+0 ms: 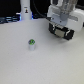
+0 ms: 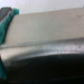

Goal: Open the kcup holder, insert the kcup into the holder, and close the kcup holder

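Kcup [image 1: 32, 45] alone on table [image 1: 20, 65], well apart from gripper [image 1: 62, 35], fingers seemingly apart though blurred; easily toppled by off-centre descent.

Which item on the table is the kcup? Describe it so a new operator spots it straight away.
Start from the wide white table that fills the exterior view. Near its middle, apart from everything else, stands the kcup, a small squat cup with a pale body. Its green top sets it apart from the taller white bottle-like object at the far edge and from the gripper on the exterior view's right.
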Tool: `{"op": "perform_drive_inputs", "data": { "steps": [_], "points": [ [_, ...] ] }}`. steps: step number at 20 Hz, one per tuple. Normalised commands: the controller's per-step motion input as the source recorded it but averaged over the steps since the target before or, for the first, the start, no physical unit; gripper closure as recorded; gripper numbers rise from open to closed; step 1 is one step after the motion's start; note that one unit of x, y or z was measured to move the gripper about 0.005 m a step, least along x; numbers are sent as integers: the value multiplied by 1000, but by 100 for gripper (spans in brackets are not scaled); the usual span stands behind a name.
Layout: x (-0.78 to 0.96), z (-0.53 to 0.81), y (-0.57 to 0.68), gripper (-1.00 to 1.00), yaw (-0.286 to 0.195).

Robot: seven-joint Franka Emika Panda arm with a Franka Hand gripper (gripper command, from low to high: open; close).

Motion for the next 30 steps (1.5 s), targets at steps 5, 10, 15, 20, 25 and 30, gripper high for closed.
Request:
{"op": "perform_drive_inputs", "data": {
  "steps": [5, 10, 15, 20, 25, 30],
  "points": [
    [931, 224, -326, 100, -78],
    [921, 236, -334, 100, -79],
    [889, 236, -346, 100, -80],
    [850, 231, -370, 100, -78],
    [825, 227, -384, 100, -77],
    [797, 219, -417, 100, -78]
  ]
}}
